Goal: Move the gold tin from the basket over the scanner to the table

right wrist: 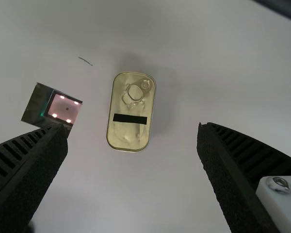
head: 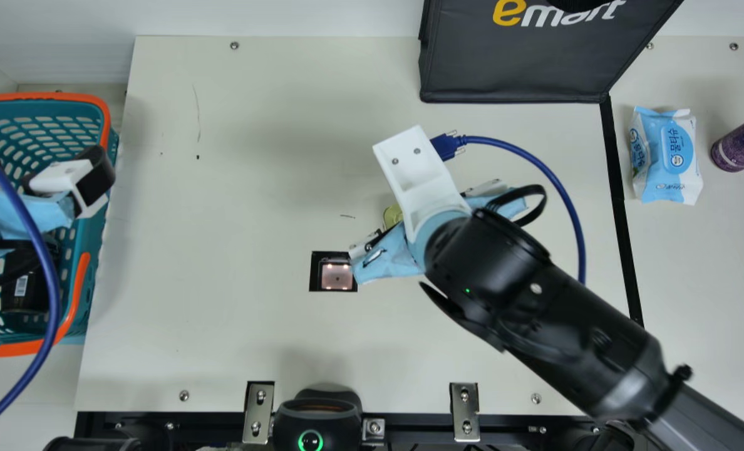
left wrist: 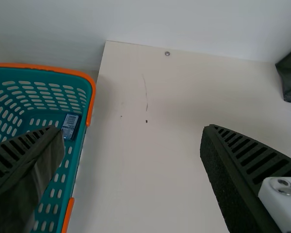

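Tin (right wrist: pixel 131 111), gold, with a pull ring and 1 black band on its upper face: I saw it lying flat on the cream table (head: pixel 222 219), apart from the scanner (head: pixel 336 276), the lit square pane set into the tabletop. In the main view it lay to the scanner's right and slightly toward the far side, partly covered by my right gripper (head: pixel 419 216). That gripper was released, its 2 ribbed fingers wide apart; it was above the tin and held nothing.

My left gripper (head: pixel 39 181) was likewise released and unladen, its 2 fingers spread, over the teal basket (head: pixel 52 97) with the orange rim at the main view's left. Inside the basket, against its wall, the left wrist view gave me 1 small dark packet (left wrist: pixel 70 127) with a pale label.

Surroundings, main view: a black bag (head: pixel 510 69) stood at the table's far side; a blue-and-white pack of wipes (head: pixel 677 150) and a purple bottle (head: pixel 741 141) occupied the right. A black device (head: pixel 322 407) with 1 green ring light sat at the near edge.
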Tool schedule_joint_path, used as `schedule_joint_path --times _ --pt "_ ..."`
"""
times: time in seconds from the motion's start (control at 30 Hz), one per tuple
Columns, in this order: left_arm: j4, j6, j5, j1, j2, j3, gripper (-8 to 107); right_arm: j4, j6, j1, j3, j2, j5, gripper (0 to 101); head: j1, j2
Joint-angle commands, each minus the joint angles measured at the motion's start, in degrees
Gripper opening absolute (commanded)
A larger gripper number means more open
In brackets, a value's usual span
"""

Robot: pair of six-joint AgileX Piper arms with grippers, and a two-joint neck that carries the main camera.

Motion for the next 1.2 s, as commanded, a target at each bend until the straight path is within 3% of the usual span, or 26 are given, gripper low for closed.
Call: schedule_joint_path --times 0.0,0.37,0.73,1.07,1.17 --pt "0.0 0.0 0.0 0.0 0.0 0.0 90 0.4 2.1 -0.5 0.8 1.2 -1.1 95 -1.7 0.0" --pt "0.0 0.0 0.0 0.0 0.0 0.0 90 2.7 7.6 -2.9 7.6 5.9 -9.5 95 -1.7 0.0" --pt "0.0 0.0 0.0 0.0 0.0 0.0 90 4.9 8.3 -5.1 12.8 10.0 -18.3 95 -1.7 0.0" --pt "0.0 0.0 0.0 0.0 0.0 0.0 90 5.2 8.1 -5.9 14.9 12.2 -22.2 95 -1.7 0.0" --pt "0.0 0.0 0.0 0.0 0.0 0.0 90 4.7 8.4 -5.9 15.0 12.8 -22.4 75 -1.7 0.0"
